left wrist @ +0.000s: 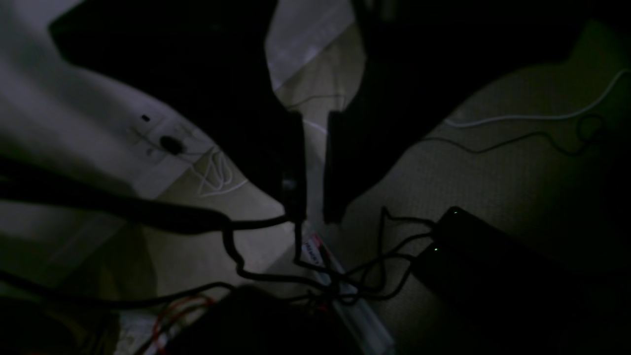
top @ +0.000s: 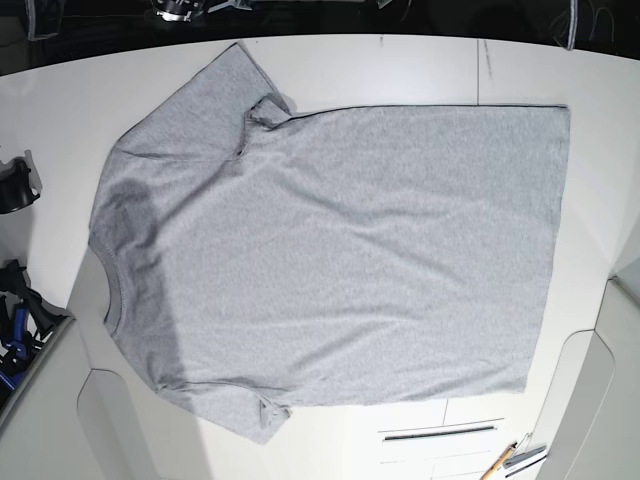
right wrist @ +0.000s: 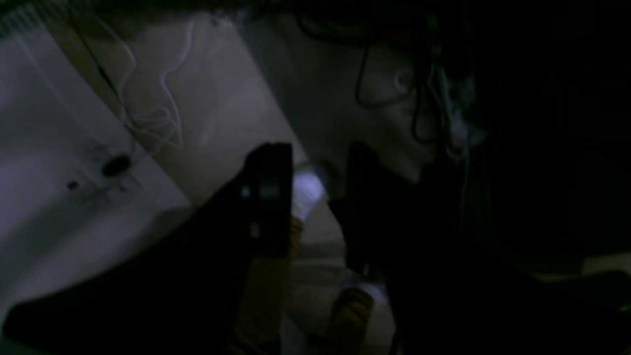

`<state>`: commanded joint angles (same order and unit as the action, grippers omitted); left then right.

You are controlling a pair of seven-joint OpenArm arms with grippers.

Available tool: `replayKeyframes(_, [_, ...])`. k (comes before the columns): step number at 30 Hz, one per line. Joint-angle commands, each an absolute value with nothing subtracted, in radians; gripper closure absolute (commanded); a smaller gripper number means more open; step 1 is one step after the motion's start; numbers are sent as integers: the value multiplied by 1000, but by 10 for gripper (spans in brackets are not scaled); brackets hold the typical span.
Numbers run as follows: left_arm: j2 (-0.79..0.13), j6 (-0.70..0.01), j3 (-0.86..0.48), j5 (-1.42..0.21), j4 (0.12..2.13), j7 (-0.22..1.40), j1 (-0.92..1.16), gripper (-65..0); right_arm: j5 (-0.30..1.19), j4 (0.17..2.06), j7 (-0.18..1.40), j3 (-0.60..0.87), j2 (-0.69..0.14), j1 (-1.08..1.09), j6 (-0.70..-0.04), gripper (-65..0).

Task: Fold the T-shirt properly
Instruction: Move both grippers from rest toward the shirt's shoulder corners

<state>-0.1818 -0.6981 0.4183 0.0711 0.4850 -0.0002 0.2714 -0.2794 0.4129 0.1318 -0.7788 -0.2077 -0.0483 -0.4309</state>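
The heather-grey T-shirt [top: 330,250] lies spread flat on the white table [top: 400,65], plain side up. Its neck is at the left, its hem at the right, and a sleeve sits at the top left and the bottom left. The upper sleeve has a small crease near the armpit. Neither gripper shows in the base view. In the dark left wrist view, my left gripper [left wrist: 314,217] hangs over the floor with a narrow gap between its fingers and nothing in it. My right gripper [right wrist: 315,148] stands open and empty, away from the shirt.
Black and blue hardware [top: 18,320] sits at the table's left edge. A pencil and small tools [top: 512,460] lie at the bottom right. Below the left gripper are tangled black cables [left wrist: 345,281], a black box with green lights [left wrist: 473,246] and a white cable [left wrist: 532,117].
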Motion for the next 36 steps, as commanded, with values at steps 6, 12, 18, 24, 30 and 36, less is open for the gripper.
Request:
replayKeyframes(6, [-246, -698, 339, 69, 670, -4, 402, -102, -277, 537, 132, -779, -279, -125, -430, -191])
replayKeyframes(12, [-256, -698, 139, 70, 835, -30, 519, -102, -223, 730, 136, -779, -381, -225, -430, -191])
replayKeyframes(18, [-255, -698, 17, 56, 963, -30, 601, -102, -191, 945, 228, -778, -511, -318, -430, -190])
replayKeyframes(24, [-255, -698, -82, -4, 1131, -29, 720, -103, -146, 1210, 248, -776, -674, -427, -430, -190])
replayKeyframes(30, [-255, -698, -196, -8, 1310, -29, 865, -124, -72, 1538, 329, -637, -807, -577, -431, -189])
replayKeyframes(36, [-255, -698, -237, -27, 1485, -25, 992, -124, 39, 1765, 357, -430, -868, -685, -523, -189])
